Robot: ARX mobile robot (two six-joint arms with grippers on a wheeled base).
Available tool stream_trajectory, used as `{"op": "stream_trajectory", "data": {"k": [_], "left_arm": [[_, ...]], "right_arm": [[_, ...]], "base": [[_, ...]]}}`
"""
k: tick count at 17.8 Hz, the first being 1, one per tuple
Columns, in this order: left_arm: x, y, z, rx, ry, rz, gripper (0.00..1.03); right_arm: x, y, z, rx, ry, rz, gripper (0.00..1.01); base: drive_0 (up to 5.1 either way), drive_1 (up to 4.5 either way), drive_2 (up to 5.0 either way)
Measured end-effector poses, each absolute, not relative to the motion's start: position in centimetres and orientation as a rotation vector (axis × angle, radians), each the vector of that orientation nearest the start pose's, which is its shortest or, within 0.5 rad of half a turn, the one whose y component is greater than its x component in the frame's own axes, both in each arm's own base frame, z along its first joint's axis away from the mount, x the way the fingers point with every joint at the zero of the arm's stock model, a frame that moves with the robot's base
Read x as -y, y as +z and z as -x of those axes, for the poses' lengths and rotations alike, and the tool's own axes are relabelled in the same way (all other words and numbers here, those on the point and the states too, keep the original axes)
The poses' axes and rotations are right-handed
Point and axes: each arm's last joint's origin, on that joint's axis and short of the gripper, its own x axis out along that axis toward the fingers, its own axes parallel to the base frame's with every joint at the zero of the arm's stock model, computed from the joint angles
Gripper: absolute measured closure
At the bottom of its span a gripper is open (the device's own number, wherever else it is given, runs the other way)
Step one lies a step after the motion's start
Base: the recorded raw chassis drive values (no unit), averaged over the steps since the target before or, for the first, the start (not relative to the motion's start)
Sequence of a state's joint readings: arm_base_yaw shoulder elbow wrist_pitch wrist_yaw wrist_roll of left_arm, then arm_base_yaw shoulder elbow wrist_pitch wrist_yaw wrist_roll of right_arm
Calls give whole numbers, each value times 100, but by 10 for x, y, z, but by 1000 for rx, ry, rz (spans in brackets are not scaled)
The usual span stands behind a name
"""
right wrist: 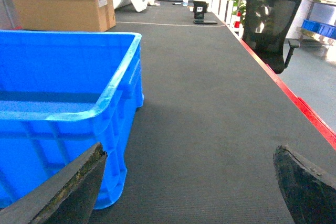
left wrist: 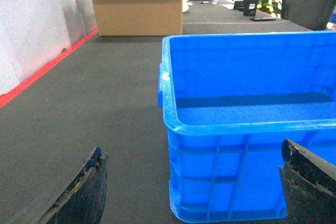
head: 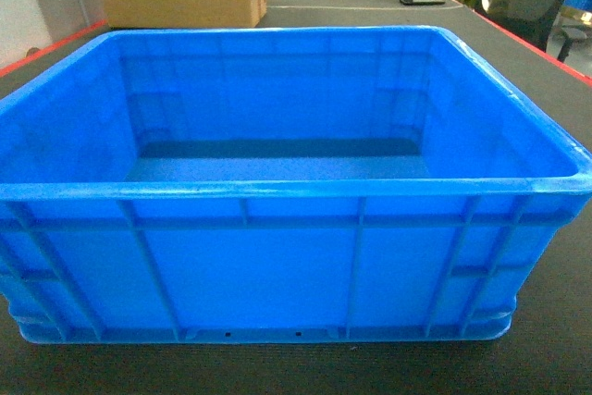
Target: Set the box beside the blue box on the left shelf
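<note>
Your box (head: pixel 277 256) sat upright on the dark mat (right wrist: pixel 210 103), your left gripper (left wrist: pixel 191 192) and right gripper (right wrist: pixel 191 192) spread wide, both holding nothing.

Only the fingers show in the two wrist views: the left gripper's fingers (left wrist: pixel 84 195) and the right gripper's fingers (right wrist: pixel 68 192) are broad, curved black pads, with scuffed, worn edges flecked with pale brownish grime along the inner rims.
</note>
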State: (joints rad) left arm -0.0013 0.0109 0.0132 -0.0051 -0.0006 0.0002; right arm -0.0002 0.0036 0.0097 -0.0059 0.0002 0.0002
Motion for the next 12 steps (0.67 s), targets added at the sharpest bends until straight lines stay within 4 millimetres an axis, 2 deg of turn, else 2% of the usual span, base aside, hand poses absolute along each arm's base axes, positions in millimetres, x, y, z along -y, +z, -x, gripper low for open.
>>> {"op": "stream_trajectory", "data": {"k": [12], "left_arm": [[0, 167, -98, -3, -1, 0, 5]], "right_arm": [[0, 166, -97, 0, 0, 0, 3]], "base": [[0, 0, 0]]}}
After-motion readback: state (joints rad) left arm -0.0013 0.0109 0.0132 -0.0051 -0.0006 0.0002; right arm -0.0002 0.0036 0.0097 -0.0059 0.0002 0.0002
